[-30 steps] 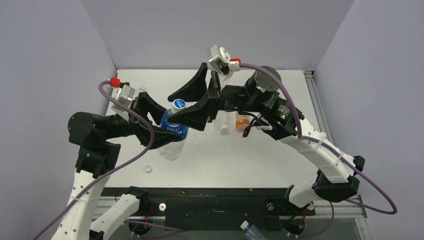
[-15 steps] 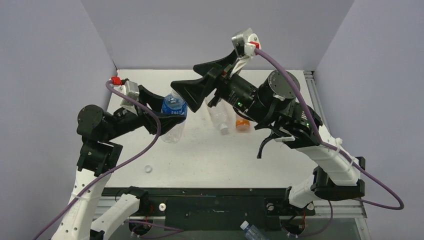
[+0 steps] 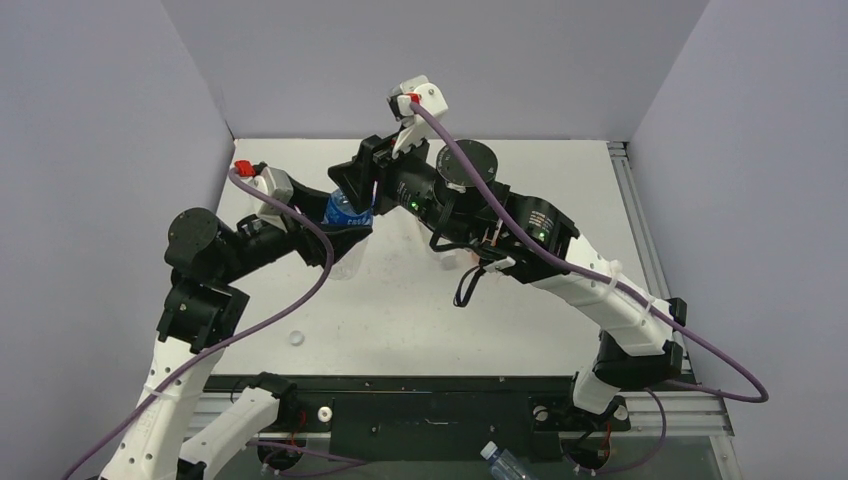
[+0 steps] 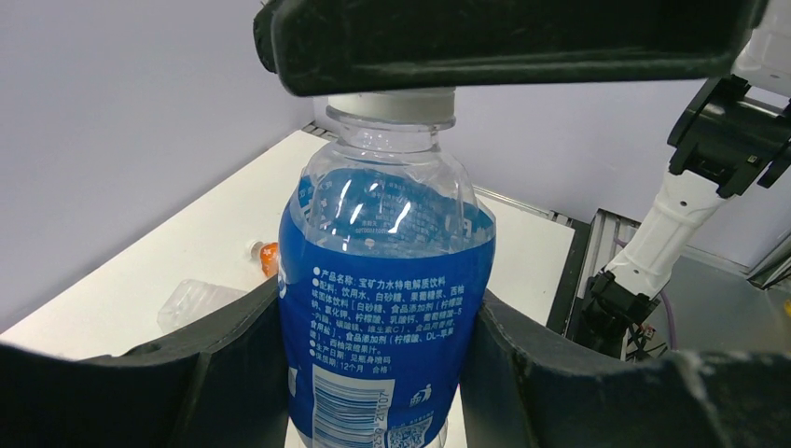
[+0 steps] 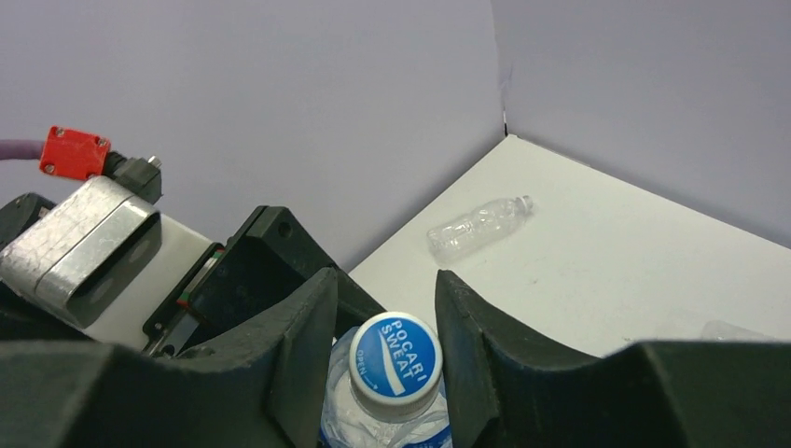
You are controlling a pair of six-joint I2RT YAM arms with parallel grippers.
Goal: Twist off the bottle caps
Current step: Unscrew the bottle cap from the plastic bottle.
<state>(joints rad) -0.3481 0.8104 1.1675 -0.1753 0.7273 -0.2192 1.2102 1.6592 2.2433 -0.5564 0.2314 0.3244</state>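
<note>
Two grippers meet on one bottle. My left gripper [image 4: 381, 336] is clamped on the blue-labelled bottle [image 4: 387, 271], with its two black fingers [image 4: 233, 373] pressed against the label on either side and the neck pointing toward my other hand. My right gripper [image 5: 387, 308] sits over the neck. Its two fingers [image 5: 485, 355] stand either side of the one cap on that bottle, the white cap [image 5: 396, 362], which has a blue top printed in white letters. In the right wrist view a sliver of clear plastic shows between the cap and one finger, while the other finger looks right against it. I cannot tell whether the jaws pinch the cap or only flank it. In the left wrist view one right finger crosses just over the cap and hides its top.

One more cap, a small white loose cap [image 3: 296, 338], lies alone on the white table [image 3: 420, 310] near the front edge on my left side, well apart from the bottle I hold.

Bottles counted across the views: five. Besides the held one, a clear bottle [image 5: 476, 224] lies on its side near the far corner. A second clear bottle [image 4: 191, 301] lies on the table with a small orange bottle [image 4: 267, 257] just beside it. A stray bottle [image 3: 500, 462] shows at the bottom edge of the top view, below the arm bases. Whether those four carry caps is too small to tell
</note>
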